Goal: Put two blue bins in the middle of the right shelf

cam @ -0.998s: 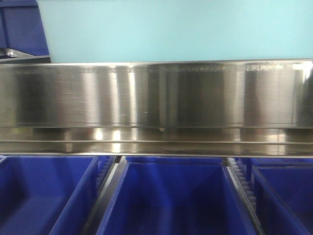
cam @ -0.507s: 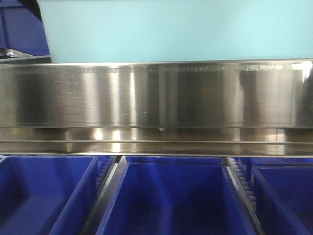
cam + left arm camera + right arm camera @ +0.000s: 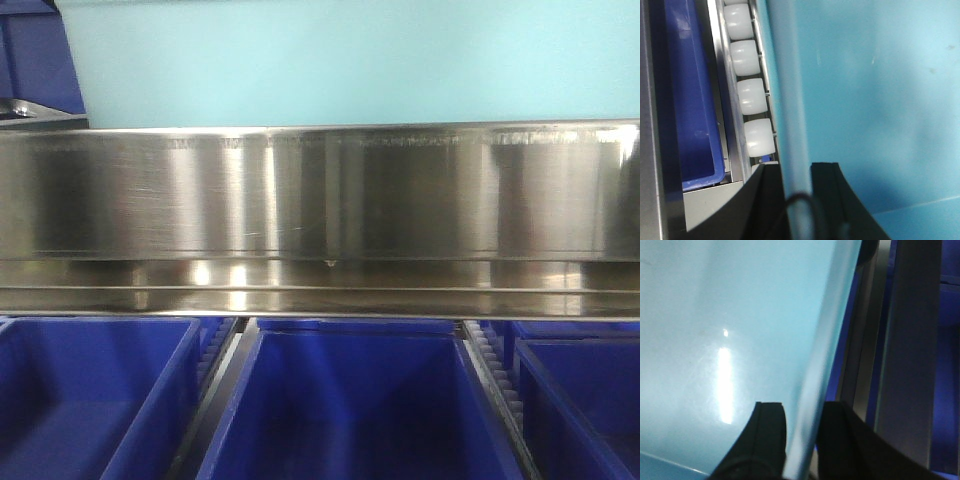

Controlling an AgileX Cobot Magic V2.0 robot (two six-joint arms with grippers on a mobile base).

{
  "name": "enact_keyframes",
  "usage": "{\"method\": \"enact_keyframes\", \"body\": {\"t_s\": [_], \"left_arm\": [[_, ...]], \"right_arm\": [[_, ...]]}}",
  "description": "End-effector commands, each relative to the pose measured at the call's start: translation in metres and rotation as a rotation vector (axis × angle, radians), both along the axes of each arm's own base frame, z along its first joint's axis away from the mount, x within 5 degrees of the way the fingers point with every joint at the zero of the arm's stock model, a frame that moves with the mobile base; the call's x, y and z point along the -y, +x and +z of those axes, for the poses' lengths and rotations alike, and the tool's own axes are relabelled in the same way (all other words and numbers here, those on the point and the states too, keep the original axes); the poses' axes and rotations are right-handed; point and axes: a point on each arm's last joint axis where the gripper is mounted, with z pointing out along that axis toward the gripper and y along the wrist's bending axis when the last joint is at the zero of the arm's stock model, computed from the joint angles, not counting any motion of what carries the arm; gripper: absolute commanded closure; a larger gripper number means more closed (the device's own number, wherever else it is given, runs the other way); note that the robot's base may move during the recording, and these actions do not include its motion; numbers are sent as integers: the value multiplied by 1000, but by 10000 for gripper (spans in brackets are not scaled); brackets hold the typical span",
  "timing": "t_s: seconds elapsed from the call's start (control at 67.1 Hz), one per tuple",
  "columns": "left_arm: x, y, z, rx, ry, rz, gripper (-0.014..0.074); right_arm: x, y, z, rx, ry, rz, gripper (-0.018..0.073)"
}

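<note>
the right shelf (image 3: 320,190) takes up most of my front camera: its wide brushed steel front rail runs straight across, directly under the pale blue bin (image 3: 350,60). the bin fills the top of that view from just inside the left edge out past the right edge. its wall is smooth, plain and glossy, a light turquoise, and its bottom edge is hidden behind the rail, so i cannot tell whether it is resting on the shelf or held just clear of it. i only see the one pale bin.

well below the bin, under the rail, dark blue crates (image 3: 350,400) stand side by side. another dark blue crate (image 3: 690,100) shows on the far side of the roller track from the bin's left wall.

the left tool (image 3: 796,170) is closed to a narrow gap around the bin's thin left rim, one black finger (image 3: 832,185) inside against the wall and the other outside, with the rim filling the space between them. the right tool (image 3: 802,407) does the same on the bin's right rim, its fingers (image 3: 767,425) pinching the wall from both sides.

a row of white rollers (image 3: 750,95) runs just beside the bin's left wall, along the outside.
</note>
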Motion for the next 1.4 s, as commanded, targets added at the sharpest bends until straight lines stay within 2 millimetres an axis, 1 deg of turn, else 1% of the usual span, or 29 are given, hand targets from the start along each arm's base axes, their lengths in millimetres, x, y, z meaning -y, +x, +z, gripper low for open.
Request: {"method": "enact_keyframes", "body": {"t_s": [0.0, 0.089, 0.179, 0.223, 0.402, 0.477, 0.536, 0.641, 0.745, 0.819, 1.043, 1.386], "left_arm": [[1, -8, 14, 49, -45, -11, 707], [-2, -15, 28, 107, -72, -11, 707], [-6, -23, 45, 183, -105, -10, 707], [-8, -29, 55, 229, -129, -10, 707], [-15, -48, 87, 388, -216, -8, 707], [-18, -56, 101, 443, -241, -8, 707], [-20, -60, 111, 464, -250, -10, 707], [-23, -67, 130, 482, -258, -14, 707], [-25, -69, 143, 488, -248, -16, 707], [-25, -67, 145, 486, -226, -12, 707], [-24, -62, 138, 451, -200, -10, 707], [-25, -60, 138, 465, -191, -6, 707]], "right_arm": [[1, -4, 9, 61, 23, -10, 713], [3, -10, 21, 121, 43, -12, 713], [5, -15, 39, 180, 62, -12, 713], [6, -18, 53, 225, 77, -12, 713], [8, -26, 95, 336, 113, -10, 713], [9, -29, 108, 375, 126, -9, 713], [10, -30, 114, 391, 131, -9, 713], [10, -31, 116, 398, 133, -9, 713], [10, -30, 116, 395, 132, -9, 713], [10, -30, 116, 397, 133, -9, 713], [10, -30, 116, 404, 135, -9, 713], [10, -30, 117, 405, 136, -10, 713]]}}
